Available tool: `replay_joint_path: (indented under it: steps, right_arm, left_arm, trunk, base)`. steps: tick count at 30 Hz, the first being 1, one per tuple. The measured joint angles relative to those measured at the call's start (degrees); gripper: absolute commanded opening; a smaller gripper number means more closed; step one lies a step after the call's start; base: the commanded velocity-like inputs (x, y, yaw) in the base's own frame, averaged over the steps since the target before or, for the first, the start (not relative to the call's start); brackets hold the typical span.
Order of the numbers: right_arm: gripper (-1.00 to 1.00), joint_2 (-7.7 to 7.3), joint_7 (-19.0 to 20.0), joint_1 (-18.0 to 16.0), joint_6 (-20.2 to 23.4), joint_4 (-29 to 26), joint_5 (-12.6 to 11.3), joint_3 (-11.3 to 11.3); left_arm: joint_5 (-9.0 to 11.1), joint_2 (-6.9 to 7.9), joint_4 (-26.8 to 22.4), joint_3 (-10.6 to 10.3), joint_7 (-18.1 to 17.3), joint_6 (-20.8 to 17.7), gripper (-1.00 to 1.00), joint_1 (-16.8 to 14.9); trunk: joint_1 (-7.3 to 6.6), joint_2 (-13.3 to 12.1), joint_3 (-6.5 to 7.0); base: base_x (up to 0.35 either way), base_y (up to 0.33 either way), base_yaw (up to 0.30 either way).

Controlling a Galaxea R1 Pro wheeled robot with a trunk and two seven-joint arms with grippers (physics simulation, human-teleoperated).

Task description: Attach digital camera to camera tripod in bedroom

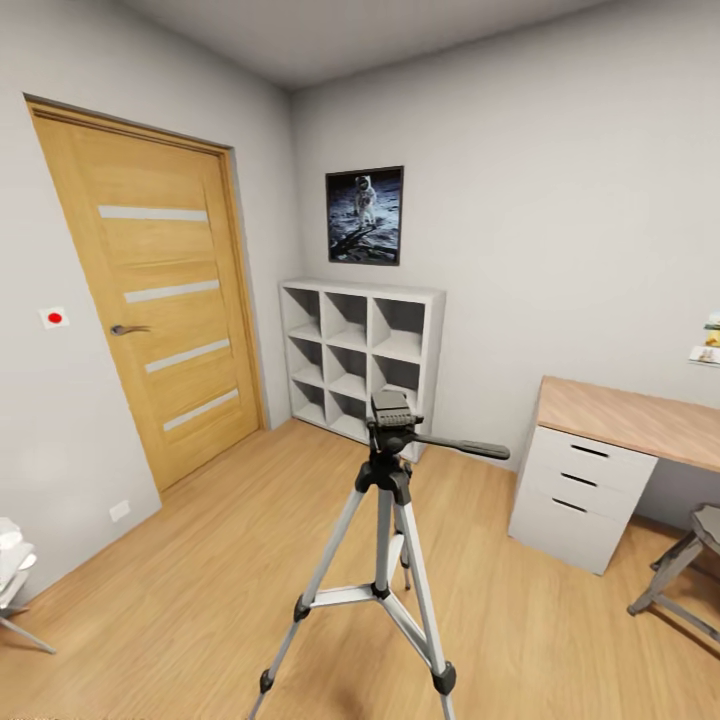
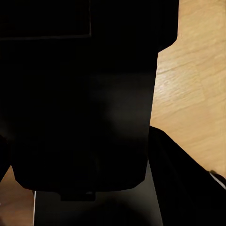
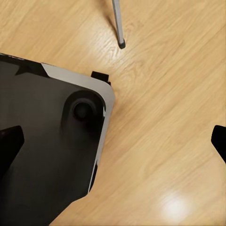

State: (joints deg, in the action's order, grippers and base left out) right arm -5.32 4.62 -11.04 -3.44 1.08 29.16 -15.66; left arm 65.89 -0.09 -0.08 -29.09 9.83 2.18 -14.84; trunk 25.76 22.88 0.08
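Straight ahead in the head view stands the tall silver-legged camera tripod [image 1: 385, 560], at about six o'clock in the scene, its three telescoping legs spread on the light wood plank floor [image 1: 200, 560] of the bedroom. Its dark grey flat head [image 1: 391, 408] is bare on top, and the long black pan handle [image 1: 465, 447] juts out towards three o'clock. Behind it, at twelve o'clock, a white cube shelf unit [image 1: 360, 350] stands against the pale wall, with a dark-framed astronaut picture [image 1: 365, 215] hung above it. At ten o'clock is the light wood door with four pale horizontal strips [image 1: 160, 300], shut. At three o'clock a wood-topped desk with white drawers [image 1: 590, 480] stands by the wall, a grey stool [image 1: 690, 570] just beside it. In the right wrist view the right gripper [image 3: 115, 139] has its two dark fingertips [image 3: 9, 141] spread wide apart with nothing between them, above a dark, grey-edged part of the robot's body [image 3: 52, 141]; one thin metal leg with a black foot [image 3: 118, 26] rests on the planks beyond. The left wrist view is mostly dark black shapes against the floor, and I cannot tell whether that gripper is spread or closed.
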Motion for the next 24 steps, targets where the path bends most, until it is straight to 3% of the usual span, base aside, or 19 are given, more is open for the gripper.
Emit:
replay_joint_path:
  steps: [11, 15, 18, 24]
  right_arm:
    - [1.0, -0.01, 0.0, 0.0, 0.16, 0.05, -0.05, 0.06]
    - [1.0, -0.01, 0.0, 0.0, 0.17, 0.09, -0.05, 0.01]
    - [1.0, -0.01, 0.01, 0.0, 0.17, 0.11, -0.09, -0.02]
    - [1.0, -0.01, -0.01, 0.0, 0.15, 0.11, -0.13, -0.04]
  left_arm:
    - [-0.63, -0.59, -0.03, -0.1, -0.12, -0.33, -1.0, 0.0]
    - [-1.89, -0.85, -0.06, -0.12, -0.13, -0.41, -1.0, 0.0]
    - [-4.15, -1.09, -0.08, -0.15, -0.14, -0.53, -1.0, -0.01]
    - [-6.77, -1.26, -0.08, -0.14, -0.22, -0.6, -1.0, 0.0]
  trunk:
    - [0.0, 0.0, 0.0]
    - [0.0, 0.0, 0.0]
    - [0.0, 0.0, 0.0]
    - [0.0, 0.0, 0.0]
  base:
    - [0.0, 0.0, 0.01]
    - [0.0, 0.0, 0.0]
    - [0.0, 0.0, 0.0]
    - [0.0, -0.123, 0.0]
